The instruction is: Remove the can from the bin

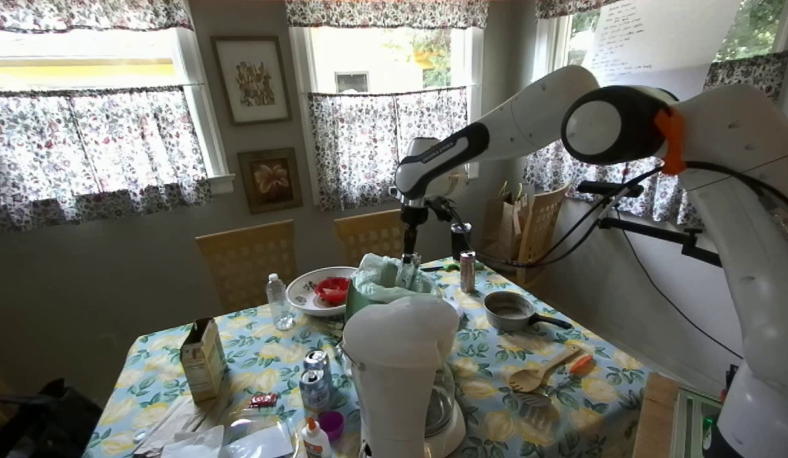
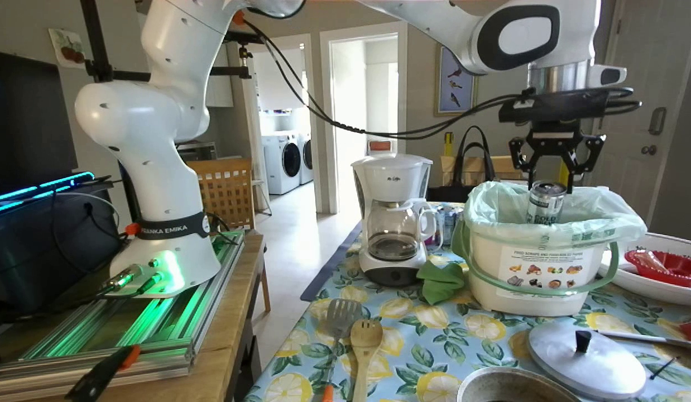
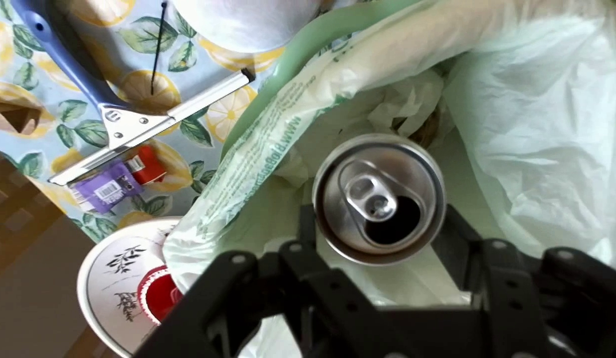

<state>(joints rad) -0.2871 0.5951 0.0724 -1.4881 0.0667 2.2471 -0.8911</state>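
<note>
Wrist view: the pincer (image 3: pixel 380 223) is clamped around a silver drink can (image 3: pixel 377 199), its black fingers (image 3: pixel 460 248) on opposite sides just under the top.
Drink can: between the fingertips, within the mouth of the compost bin (image 2: pixel 485 254); its top faces the wrist camera, pull tab attached, drinking hole open.
Can side: "COLD" is legible in an exterior view, where the top stands above the front edge of the pale green liner (image 2: pixel 502 209); the lower part is hidden, so whether the base touches anything cannot be told.
Compost bin: white, upright on the worktop (image 2: pixel 423 335), with its green handle (image 2: pixel 552 291) slung across the printed front.
Liner contents: crumpled pale paper (image 3: pixel 405 107) and something brown (image 3: pixel 427 130), partly covered, beside the can in the wrist view.
Sprig-patterned bowl (image 1: pixel 303 294): white, just beside the bin in both exterior views, with a red bowl (image 2: pixel 677 269) inside it.
Red bowl: carries a pale translucent piece, too unclear to name.
Coffee maker (image 2: pixel 393 181): near the bin, its glass carafe (image 2: pixel 391 226) seated in place.
Saucepan (image 1: pixel 505 323): well apart from the pincer; a metal lid (image 2: pixel 566 368) lies just beside it.
Water bottle (image 1: pixel 279 304): clear, upright, near the sprig-patterned bowl.
</note>
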